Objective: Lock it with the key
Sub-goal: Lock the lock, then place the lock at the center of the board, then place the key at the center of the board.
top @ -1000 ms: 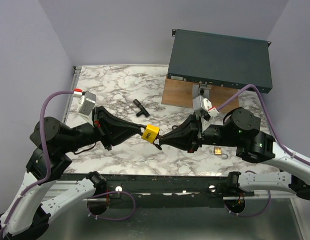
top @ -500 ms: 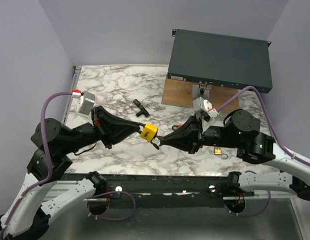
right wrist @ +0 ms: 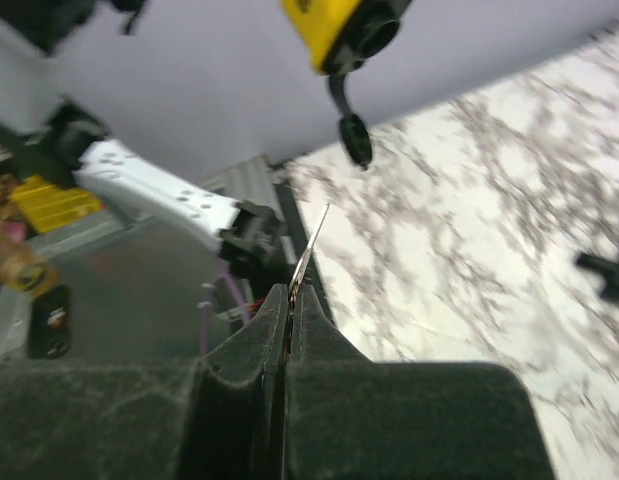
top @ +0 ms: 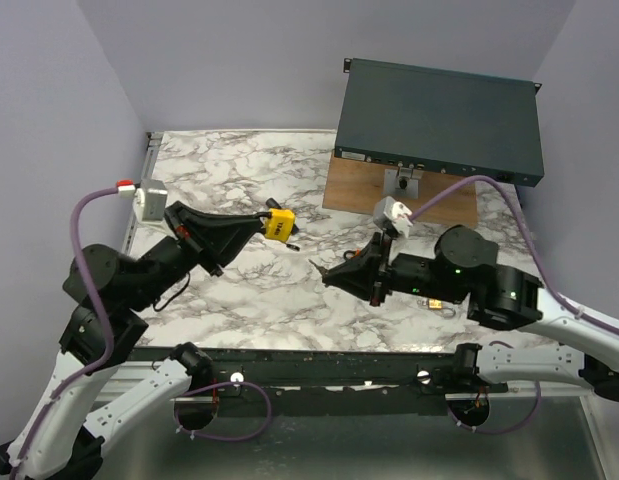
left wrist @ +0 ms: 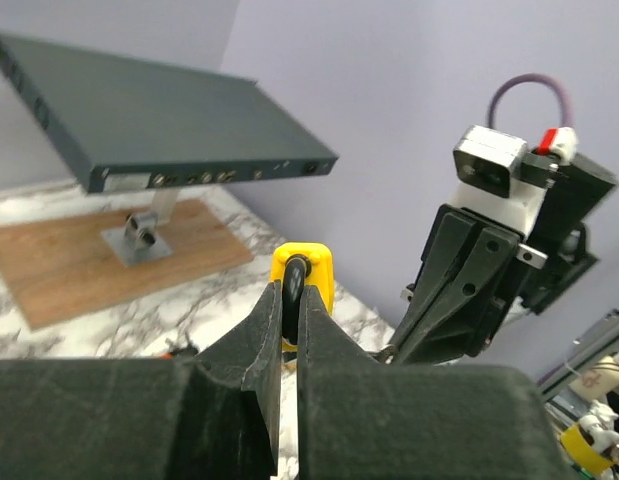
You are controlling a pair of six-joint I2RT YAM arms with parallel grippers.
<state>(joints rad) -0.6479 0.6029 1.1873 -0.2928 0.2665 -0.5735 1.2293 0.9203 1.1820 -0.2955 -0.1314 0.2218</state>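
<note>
Currently the left claw (top: 265, 222) clamps the yellow padlock (top: 280, 224) by its shackle (left wrist: 294, 268), while the right claw (top: 324, 271) pinches a thin metal key (right wrist: 311, 240); a misaligned push could twist it loose.

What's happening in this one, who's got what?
Two arms are working on a padlock. The left end effector is shut on the yellow padlock and holds it up above the marble table. The right end effector is shut on a thin key, its blade pointing roughly toward the lock. The two are apart, so the key is not in the lock at this moment.
</note>
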